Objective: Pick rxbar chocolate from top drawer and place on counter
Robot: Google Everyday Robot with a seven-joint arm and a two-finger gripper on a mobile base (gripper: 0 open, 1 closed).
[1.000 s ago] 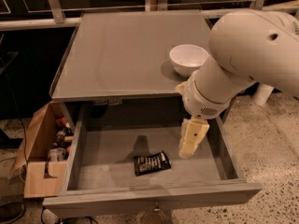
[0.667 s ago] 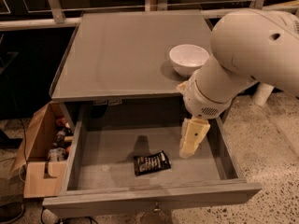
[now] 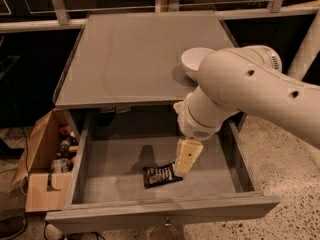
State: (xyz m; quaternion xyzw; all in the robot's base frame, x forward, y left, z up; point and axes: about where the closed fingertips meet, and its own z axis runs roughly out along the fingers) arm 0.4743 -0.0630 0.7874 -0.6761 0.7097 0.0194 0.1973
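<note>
- Since the earlier frame the arm (image 3: 250,94) has swung left and slightly lower. It has carried the hand (image 3: 187,156) from the right part of the drawer to the right end of the rxbar chocolate (image 3: 161,175). The bar itself has not shifted.
- Bench (image 3: 130,59): flat grey top behind and above the open drawer. It carries one white bowl near its right front edge and is the placement target for the later step.
- Top drawer (image 3: 115,169): pulled out, floor exposed. The only item seen in it is the rxbar chocolate.
- Cardboard box (image 3: 42,191): stands on the floor just left of the drawer, flaps open. It holds several small bottles or jars (image 3: 65,146), type not identifiable. It is not part of the task.
- White bowl (image 3: 196,60): upright and partly hidden by the arm. Its contents are not visible.
- Hand: inside the drawer, pointing down, tip at the bar's right end. Contact cannot be confirmed, and whether the hand is apart or together cannot be told.
- Rxbar chocolate: lies flat on the drawer floor near the front centre, slightly skewed, not lifted.
- Step in hand (judged): final approach for the pick. The next move calls for centring over the bar, aligning across its short side and descending to the floor. The hand then closes and lifts the bar clear of the drawer walls and the bench edge.
</note>
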